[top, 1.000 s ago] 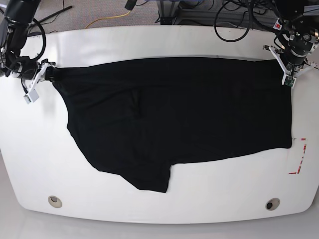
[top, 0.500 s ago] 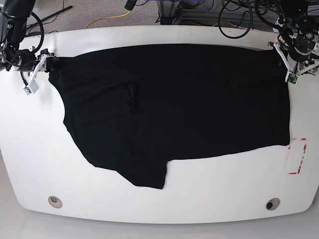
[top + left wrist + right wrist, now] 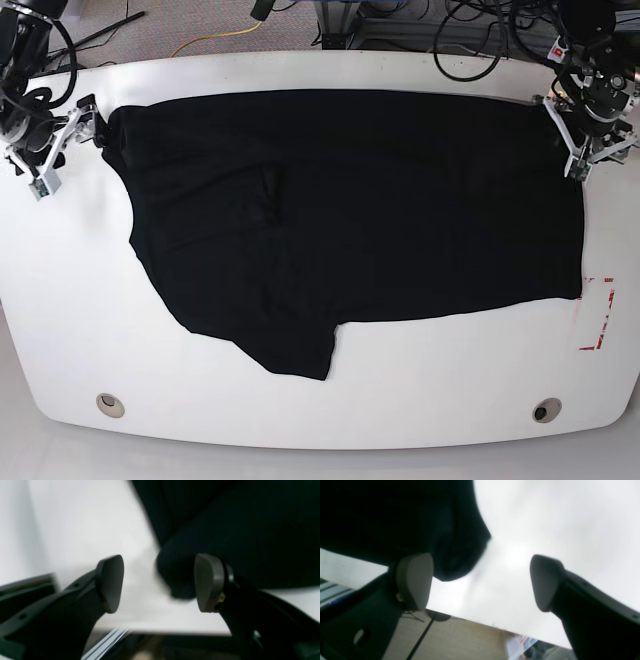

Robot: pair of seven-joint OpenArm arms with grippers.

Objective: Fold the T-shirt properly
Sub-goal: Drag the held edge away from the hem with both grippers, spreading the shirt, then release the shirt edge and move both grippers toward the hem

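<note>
The T-shirt (image 3: pixel 350 210) lies spread flat on the white tabletop (image 3: pixel 320 400), black side up with no print showing, reaching nearly from one far corner to the other. One sleeve points toward the near edge.

Left gripper (image 3: pixel 590 140) stands at the far corner on the base view's right, at the shirt's edge. In the left wrist view its fingers (image 3: pixel 111 582) are spread well apart. A rounded corner of the T-shirt (image 3: pixel 225 530) lies on the tabletop between them, close against the inner face of one finger (image 3: pixel 208 582) and well apart from the other. Whether cloth and finger touch cannot be told; the view is blurred. Nothing is clamped.

Right gripper (image 3: pixel 62 140) stands at the far corner on the base view's left, just beside the shirt's corner. In the right wrist view its fingers (image 3: pixel 415 580) are spread wide. A lobe of the T-shirt (image 3: pixel 395 517) lies beside one finger; the other finger (image 3: pixel 545 582) stands over bare tabletop, well apart from the cloth. Nothing is held.
</note>
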